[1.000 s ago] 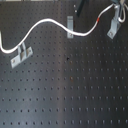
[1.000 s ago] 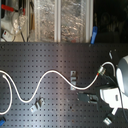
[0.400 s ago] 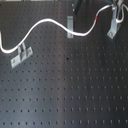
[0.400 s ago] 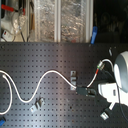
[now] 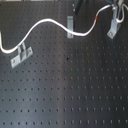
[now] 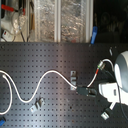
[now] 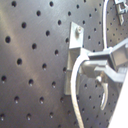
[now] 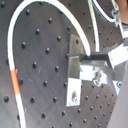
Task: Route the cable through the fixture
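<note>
On the black pegboard (image 5: pixel 65 95), the gripper (image 8: pixel 90 67) pinches the cable (image 8: pixel 17 95) just beside the fixture (image 8: pixel 74 75).

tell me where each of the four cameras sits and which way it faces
First exterior view: looks steeply down on the black pegboard; the cable crosses three brackets; barely any arm shows at the top.
Second exterior view: faces a cluttered back shelf from the same side; the white arm fills the second exterior view's right, gripper at the cable.
First wrist view: close on a bracket beside a finger.
Second wrist view: same bracket, plus the cable.
All four show the cable.
</note>
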Controlling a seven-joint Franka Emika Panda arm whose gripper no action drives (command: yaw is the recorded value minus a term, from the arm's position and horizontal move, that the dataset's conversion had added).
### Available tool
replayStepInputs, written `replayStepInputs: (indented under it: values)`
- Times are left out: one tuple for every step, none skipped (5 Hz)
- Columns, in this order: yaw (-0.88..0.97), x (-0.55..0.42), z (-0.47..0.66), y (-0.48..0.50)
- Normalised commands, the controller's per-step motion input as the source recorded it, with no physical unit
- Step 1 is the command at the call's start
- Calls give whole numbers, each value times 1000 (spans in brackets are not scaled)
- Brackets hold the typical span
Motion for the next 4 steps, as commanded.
replayStepInputs:
  values:
    - [86,-98,-112,-13]
    - [197,-83,-284,218]
    - [151,-33,-581,394]
    - [0,-36,-769,298]
